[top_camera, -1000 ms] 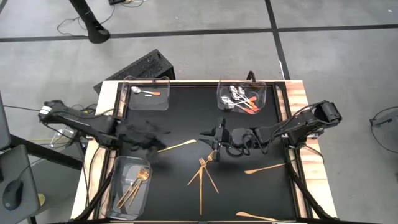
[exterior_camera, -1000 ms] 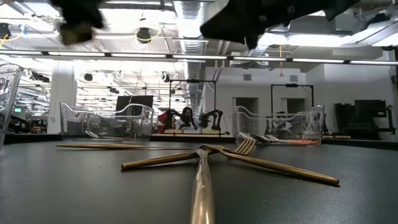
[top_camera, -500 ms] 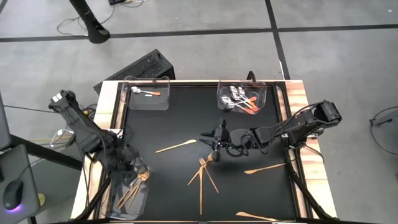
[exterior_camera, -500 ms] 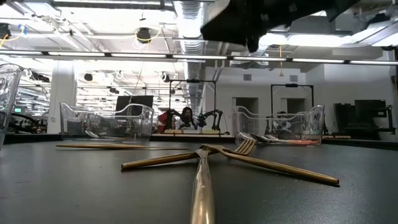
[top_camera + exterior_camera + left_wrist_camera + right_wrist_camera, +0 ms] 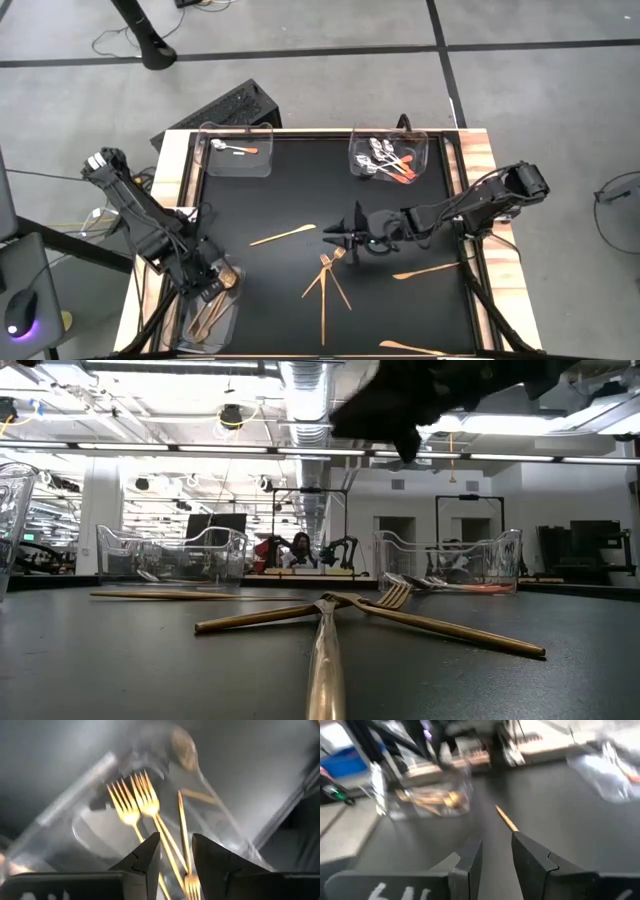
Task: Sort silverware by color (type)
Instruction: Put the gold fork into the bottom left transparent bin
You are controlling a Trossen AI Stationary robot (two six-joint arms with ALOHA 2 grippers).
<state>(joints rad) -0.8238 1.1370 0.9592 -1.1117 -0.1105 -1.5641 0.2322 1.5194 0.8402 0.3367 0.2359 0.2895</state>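
Observation:
My left gripper [image 5: 208, 280] [image 5: 176, 840] hangs open over the clear tray [image 5: 190, 330] at the table's near left corner, pointing steeply down. Gold forks [image 5: 142, 802] lie in that tray below its fingers, which touch none of them. My right gripper [image 5: 332, 235] [image 5: 496, 840] stands open above the table's middle, holding nothing. A gold knife [image 5: 285, 235] [image 5: 506, 821] lies just beyond it. Three crossed gold forks [image 5: 325, 278] [image 5: 330, 615] lie on the black mat near it.
A far-left tray [image 5: 262, 160] holds one orange-handled spoon [image 5: 236, 149]. A far-right tray [image 5: 422, 150] holds several spoons [image 5: 385, 162]. More gold utensils lie at the right [image 5: 425, 270] and by the near edge [image 5: 410, 348]. Wooden borders frame the mat.
My left gripper has swung from the mat's left-middle toward the table's near left corner. It has tipped to point down and now stands over the fork tray. My right gripper has rolled a little at the wrist and stayed in place. The utensils on the mat have not moved.

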